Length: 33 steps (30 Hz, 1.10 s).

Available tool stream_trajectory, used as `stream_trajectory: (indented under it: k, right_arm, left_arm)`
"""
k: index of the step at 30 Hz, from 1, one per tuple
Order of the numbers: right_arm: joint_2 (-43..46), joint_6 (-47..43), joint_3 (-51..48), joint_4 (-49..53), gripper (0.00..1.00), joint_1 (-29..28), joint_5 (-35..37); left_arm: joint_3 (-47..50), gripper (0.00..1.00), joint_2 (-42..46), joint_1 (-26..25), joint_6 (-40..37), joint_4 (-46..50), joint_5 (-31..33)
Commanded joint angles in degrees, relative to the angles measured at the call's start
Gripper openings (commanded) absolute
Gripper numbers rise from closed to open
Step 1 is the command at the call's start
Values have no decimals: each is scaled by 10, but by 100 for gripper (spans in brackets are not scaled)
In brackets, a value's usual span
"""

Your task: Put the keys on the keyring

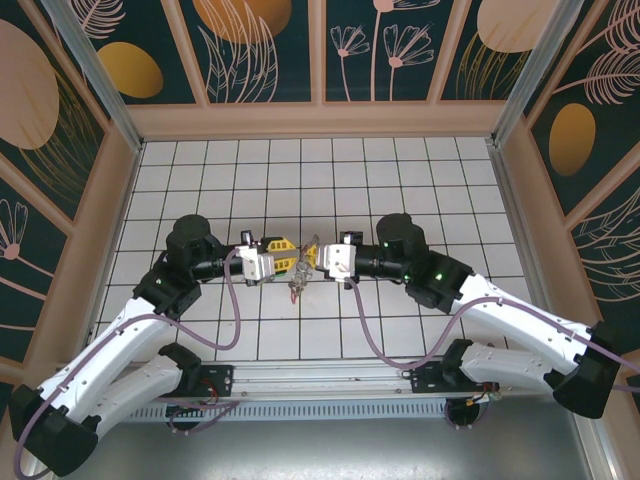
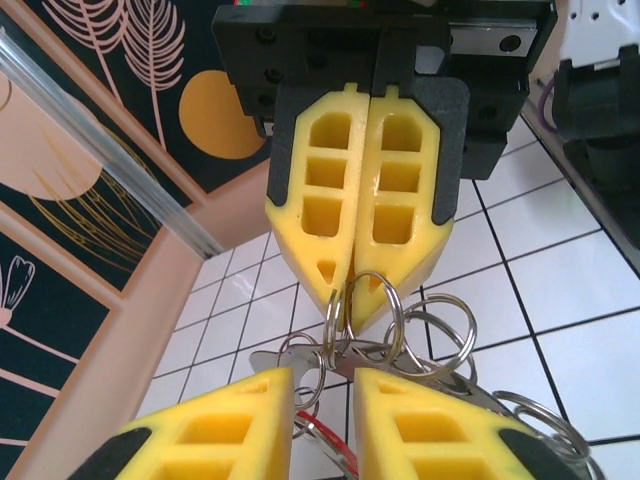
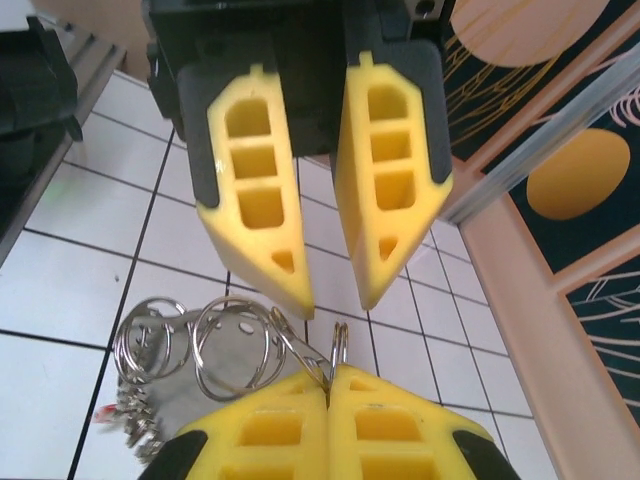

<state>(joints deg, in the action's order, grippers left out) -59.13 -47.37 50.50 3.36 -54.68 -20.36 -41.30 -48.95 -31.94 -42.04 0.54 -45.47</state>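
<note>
White arm links (image 1: 110, 350) with black joints (image 1: 190, 240); purple cables (image 1: 232, 310); yellow end effector fingers (image 2: 328, 190) with rectangular windows, black mounts (image 2: 300, 50).

The keyring (image 3: 340, 345) is a thin silver split ring. It stands edge-on, clamped between the fingertips of my right pincer (image 3: 328, 378). More silver rings (image 3: 193, 345) link to it in a loose bunch beside it. The keys (image 1: 296, 284) hang under this bunch, small and metallic, with red showing at their lowest part.
</note>
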Motion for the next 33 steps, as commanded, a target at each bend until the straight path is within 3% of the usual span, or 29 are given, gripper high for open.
stream_trajectory:
  k: [1,6,14,20,29,33]
  right_arm:
    - [3,-25,23,17,0,-14,33]
    - [-7,-27,27,14,0,-24,48]
    - [-21,-14,37,4,0,-32,64]
    - [-19,-5,33,-5,0,-32,69]
    - [-20,0,27,-24,0,-33,73]
    - [-16,-8,20,-20,0,-31,81]
  left_arm:
    - [-25,22,-3,-3,-30,43,13]
    - [-39,18,-15,-2,-36,52,20]
    - [-58,17,-54,-2,-34,93,-22]
    - [-45,26,-39,-3,-36,87,-12]
    - [-49,28,-49,-3,-12,90,-32]
    - [-48,33,-39,-3,-45,116,-16]
